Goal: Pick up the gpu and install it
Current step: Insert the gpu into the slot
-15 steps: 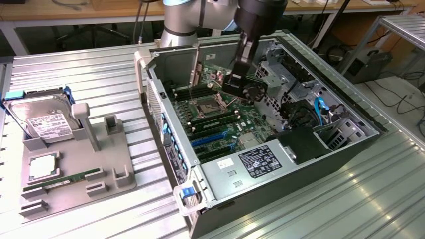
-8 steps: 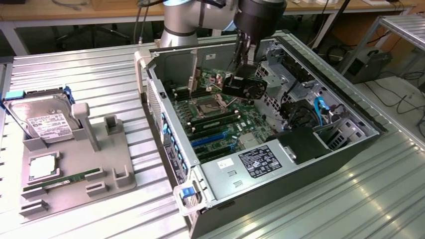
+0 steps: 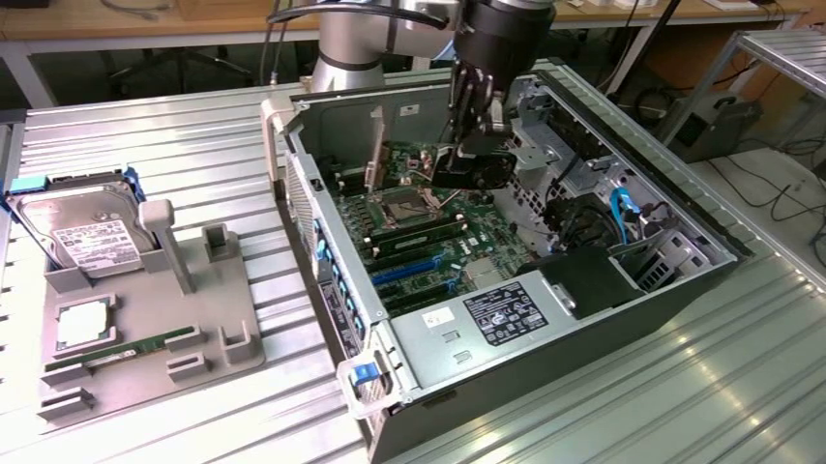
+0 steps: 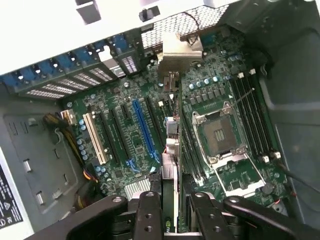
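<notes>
The tool (image 4: 170,218) pinched the gpu (image 4: 171,145) edge-on, its silver bracket (image 4: 178,47) at the end farthest from the tool. It hung over the motherboard (image 4: 130,135) inside the open computer case (image 3: 300,184), beside the CPU socket (image 4: 220,137)

**One of Each Kind**

One open computer case (image 3: 516,401), one motherboard (image 4: 210,85), one processor socket (image 4: 220,135). One gpu (image 4: 177,50), one tool (image 4: 170,210). On the tabletop (image 3: 193,145): one grey holder (image 3: 193,329), one hard drive (image 3: 84,237), one green memory stick (image 3: 123,350), one silver square chip (image 3: 80,324).
</notes>
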Robot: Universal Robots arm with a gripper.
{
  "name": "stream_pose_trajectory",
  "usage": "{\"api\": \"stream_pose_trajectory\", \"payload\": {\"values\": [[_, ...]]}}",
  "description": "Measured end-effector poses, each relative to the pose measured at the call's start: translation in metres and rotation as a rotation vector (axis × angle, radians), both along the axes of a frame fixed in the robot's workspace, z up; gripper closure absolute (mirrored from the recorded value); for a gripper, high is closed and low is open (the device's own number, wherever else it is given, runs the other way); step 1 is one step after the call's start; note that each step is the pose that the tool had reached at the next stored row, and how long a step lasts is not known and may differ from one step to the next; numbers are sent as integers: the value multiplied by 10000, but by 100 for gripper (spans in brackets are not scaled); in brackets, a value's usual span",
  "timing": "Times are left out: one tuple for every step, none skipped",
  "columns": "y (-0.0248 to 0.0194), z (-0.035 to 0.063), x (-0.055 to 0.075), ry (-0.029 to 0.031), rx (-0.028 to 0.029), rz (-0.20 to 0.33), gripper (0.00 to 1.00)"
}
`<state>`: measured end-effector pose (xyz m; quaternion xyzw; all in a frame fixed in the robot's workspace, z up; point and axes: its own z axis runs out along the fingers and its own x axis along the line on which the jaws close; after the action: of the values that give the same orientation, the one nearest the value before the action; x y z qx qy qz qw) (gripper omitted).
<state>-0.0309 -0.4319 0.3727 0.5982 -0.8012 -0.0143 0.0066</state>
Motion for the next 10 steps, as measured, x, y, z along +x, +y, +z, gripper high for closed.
{"api": "stream_pose_trajectory", "payload": {"values": [[0, -4, 0, 0, 0, 227, 74], [0, -8, 0, 0, 0, 397, 74], [0, -12, 0, 0, 0, 593, 74], [0, -17, 0, 0, 0, 844, 74], [0, -21, 0, 0, 0, 1024, 74], [0, -25, 0, 0, 0, 1203, 74], [0, -31, 0, 0, 1, 1470, 74], [0, -40, 0, 0, 1, 1803, 74], [0, -55, 0, -7, 0, 2137, 74], [0, -69, 0, -17, -1, 2331, 74]]}}
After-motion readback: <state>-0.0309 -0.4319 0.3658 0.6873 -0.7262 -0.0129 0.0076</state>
